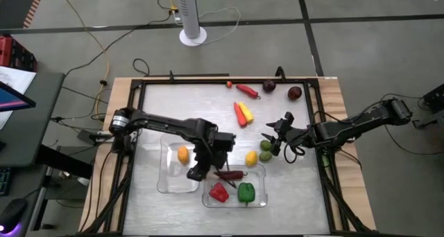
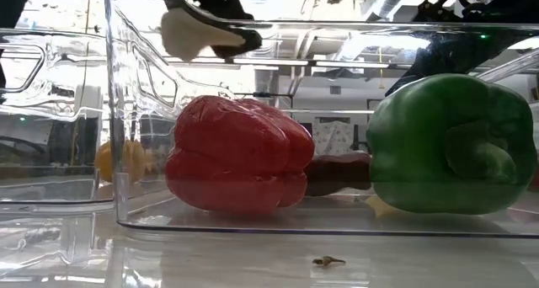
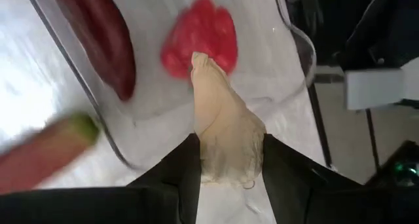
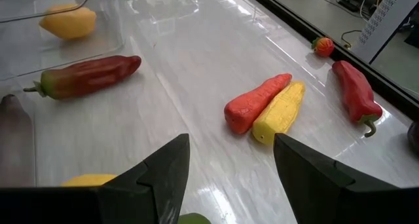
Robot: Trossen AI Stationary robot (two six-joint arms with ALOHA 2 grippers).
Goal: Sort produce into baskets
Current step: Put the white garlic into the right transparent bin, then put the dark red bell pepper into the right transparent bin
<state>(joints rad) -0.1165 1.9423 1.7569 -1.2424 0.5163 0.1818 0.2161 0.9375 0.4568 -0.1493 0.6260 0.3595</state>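
Two clear tubs stand near the table's front. The left tub holds a yellow lemon. The right tub holds a red pepper, a green pepper and a dark red piece. A red chilli lies at its far edge. My left gripper is shut on a beige garlic above the gap between the tubs. My right gripper is open and empty over the table's middle right, beside a lime, a green piece and a lemon. My left gripper pinches the garlic's broad end between its two fingers, which come from above and point down. The garlic's pointed end sticks out past the fingertips toward the red pepper. The garlic is lifted clear above the tubs.
On the table's far half lie an orange-red and a yellow long pepper side by side, a red chilli, a small red piece and two dark purple rounds. A dark frame rims the table.
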